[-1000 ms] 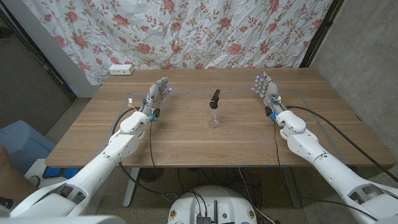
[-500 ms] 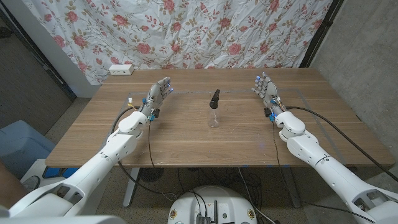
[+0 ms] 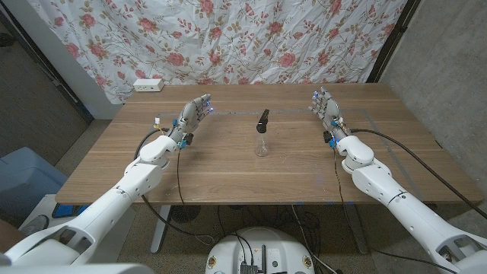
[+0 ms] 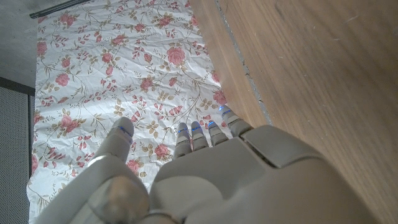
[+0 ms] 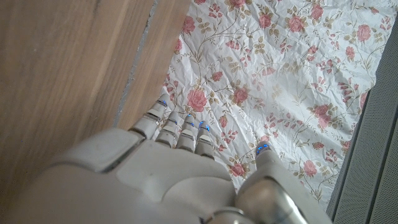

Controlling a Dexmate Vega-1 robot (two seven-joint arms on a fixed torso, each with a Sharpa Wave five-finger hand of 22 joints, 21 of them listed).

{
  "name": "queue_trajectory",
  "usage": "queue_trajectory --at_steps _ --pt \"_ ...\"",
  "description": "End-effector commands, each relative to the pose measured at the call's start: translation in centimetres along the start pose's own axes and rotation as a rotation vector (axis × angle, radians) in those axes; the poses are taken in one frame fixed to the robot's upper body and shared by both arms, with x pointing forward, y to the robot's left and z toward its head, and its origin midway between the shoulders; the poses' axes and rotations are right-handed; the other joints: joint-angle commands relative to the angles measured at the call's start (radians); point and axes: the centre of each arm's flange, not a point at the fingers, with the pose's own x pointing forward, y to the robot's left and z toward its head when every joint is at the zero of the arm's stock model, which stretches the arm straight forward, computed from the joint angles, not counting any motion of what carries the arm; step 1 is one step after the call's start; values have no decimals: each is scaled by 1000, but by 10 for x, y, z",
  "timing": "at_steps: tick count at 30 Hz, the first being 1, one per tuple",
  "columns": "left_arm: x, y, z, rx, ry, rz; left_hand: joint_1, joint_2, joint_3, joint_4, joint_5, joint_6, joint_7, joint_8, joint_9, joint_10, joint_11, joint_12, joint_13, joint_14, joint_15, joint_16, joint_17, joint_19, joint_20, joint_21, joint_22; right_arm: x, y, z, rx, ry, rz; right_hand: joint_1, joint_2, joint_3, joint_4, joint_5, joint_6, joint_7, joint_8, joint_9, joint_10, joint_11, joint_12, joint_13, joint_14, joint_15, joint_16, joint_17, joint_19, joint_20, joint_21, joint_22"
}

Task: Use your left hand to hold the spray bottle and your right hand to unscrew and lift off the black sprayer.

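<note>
A small clear spray bottle (image 3: 262, 145) stands upright at the middle of the wooden table (image 3: 228, 171), topped by a black sprayer (image 3: 263, 119). My left hand (image 3: 192, 116) is raised well to the bottle's left, fingers spread apart and empty. My right hand (image 3: 325, 106) is up on the bottle's right side, about as far away, fingers spread and holding nothing. In the left wrist view the fingers of my left hand (image 4: 205, 180) point toward the flowered curtain; the right wrist view shows my right hand (image 5: 168, 180) the same way.
A white power strip (image 3: 148, 84) lies at the table's far left corner. A flowered curtain (image 3: 251, 38) hangs behind the table. A blue bin (image 3: 23, 179) stands on the floor at left. Black cables run along my right arm.
My left arm has shifted slightly to the left and its hand has turned a little toward the bottle. The right hand and the bottle have not moved.
</note>
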Motion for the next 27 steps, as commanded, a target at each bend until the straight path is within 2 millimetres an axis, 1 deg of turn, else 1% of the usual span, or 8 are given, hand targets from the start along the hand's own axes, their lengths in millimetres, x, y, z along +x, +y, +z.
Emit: queue_trajectory --at_steps 1,4,12,19,24,27 --pt "-3 -2 8 35 15 -84 17 -10 4 -19 -3 0 -13 8 2 7 -15 3 3 2 -30 3 3 -4 0 -2 3 -3 -1 1 -6 -7 -2 6 -3 2 -10 3 -3 4 6 4 2 1 8 1 0 2 7 1 6 -3 -3 5" --pt "-4 -3 10 47 19 -107 25 -15 5 -27 -3 -1 -19 8 2 9 -20 2 3 2 -33 3 3 -4 -1 -2 3 -4 -2 1 -8 -6 -2 5 -2 1 -11 3 -4 4 6 4 2 1 8 0 0 0 8 0 7 -4 -3 5" --pt "-6 -6 11 58 21 -155 42 -24 9 -39 0 -4 -31 9 3 11 -32 0 4 5 -35 4 3 0 1 -1 2 -7 -5 1 -9 -12 -1 5 -2 1 -13 3 -4 5 6 4 2 1 8 -2 0 1 9 -2 8 -4 -4 5" --pt "-3 -13 14 72 33 -223 61 -29 15 -44 3 -15 -34 7 3 10 -30 -2 5 6 -27 4 4 6 4 0 2 -9 -7 0 -8 -16 1 3 0 0 -15 3 -4 6 7 4 3 2 9 -3 3 4 11 -5 9 -4 -4 5" --pt "2 -18 16 74 25 -276 74 -30 20 -46 5 -22 -33 6 4 10 -32 -3 5 8 -28 5 4 8 7 0 1 -11 -9 0 -8 -19 2 2 1 -1 -16 3 -5 6 7 4 2 3 9 -4 3 1 12 -6 9 -3 -5 5" --pt "5 -21 18 80 24 -297 82 -30 23 -47 7 -24 -33 6 4 10 -33 -3 5 9 -27 5 4 11 5 0 1 -14 -9 0 -9 -21 2 1 2 -1 -17 3 -5 7 7 4 2 3 9 -5 3 3 13 -7 10 -3 -5 5"
